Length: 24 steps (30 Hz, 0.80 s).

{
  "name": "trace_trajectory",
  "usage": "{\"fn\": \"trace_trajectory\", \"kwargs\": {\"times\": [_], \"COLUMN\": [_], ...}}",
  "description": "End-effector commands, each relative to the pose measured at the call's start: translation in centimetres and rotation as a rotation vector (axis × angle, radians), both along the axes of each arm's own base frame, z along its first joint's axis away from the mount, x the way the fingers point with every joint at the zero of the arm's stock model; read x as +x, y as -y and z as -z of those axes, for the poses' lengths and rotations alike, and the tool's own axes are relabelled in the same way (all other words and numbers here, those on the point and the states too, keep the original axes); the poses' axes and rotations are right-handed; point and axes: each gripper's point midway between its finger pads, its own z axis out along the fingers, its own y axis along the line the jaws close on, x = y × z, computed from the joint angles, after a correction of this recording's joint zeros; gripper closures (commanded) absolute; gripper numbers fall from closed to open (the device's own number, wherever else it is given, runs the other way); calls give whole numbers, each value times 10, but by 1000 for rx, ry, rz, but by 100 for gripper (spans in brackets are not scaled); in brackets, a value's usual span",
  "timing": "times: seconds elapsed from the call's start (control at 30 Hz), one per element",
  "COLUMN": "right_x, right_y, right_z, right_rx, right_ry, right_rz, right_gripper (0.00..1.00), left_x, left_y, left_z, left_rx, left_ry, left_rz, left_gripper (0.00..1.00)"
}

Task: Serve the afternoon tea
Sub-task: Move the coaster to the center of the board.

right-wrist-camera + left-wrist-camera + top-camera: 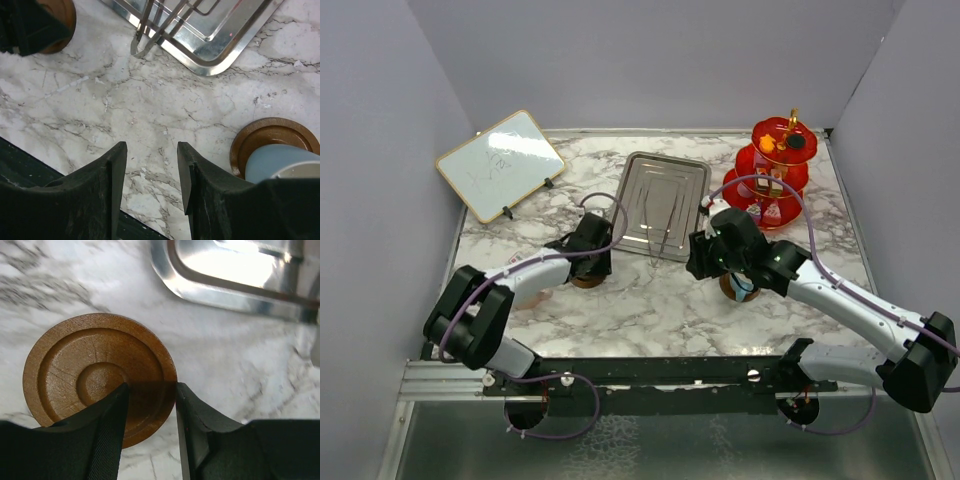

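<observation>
L tool [150, 410] closed on the right rim of a brown saucer [100, 380] on the marble table [240, 365], nr the steel tray [240, 275]. R tool [150, 175] released, nothing btwn its fingers, only table below. Just to its right, the blue cup [280, 162] sits on the 2nd saucer [260, 135]. At the far right corner, the red 3-tier stand [745, 162] w/ cake pieces [767, 143]. Far left, the whiteboard [500, 165]: faint scribbles, not legible.
</observation>
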Motion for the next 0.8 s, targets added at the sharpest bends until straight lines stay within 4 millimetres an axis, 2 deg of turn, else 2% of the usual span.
{"fn": "trace_trajectory", "kwargs": {"times": [0.0,0.13,0.27,0.6,0.77], "right_x": [5,9,11,14,17], "right_y": [17,23,25,44,69], "right_z": [8,8,-2,-31,-42], "right_rx": [-76,-89,-59,-15,-32], "right_ry": [27,42,68,154,200], "right_rz": [46,90,124,232,359], "right_gripper": [54,54,54,54,54], "left_x": [-76,-102,-114,-103,-95], "left_y": [28,64,100,201,225], "left_z": [17,9,1,-10,-6], "left_rx": [-79,-103,-133,-197,-184], "left_ry": [-181,-172,-139,-70,-42], "left_rz": [75,139,161,284,303], "left_gripper": [59,59,59,59,59]}}
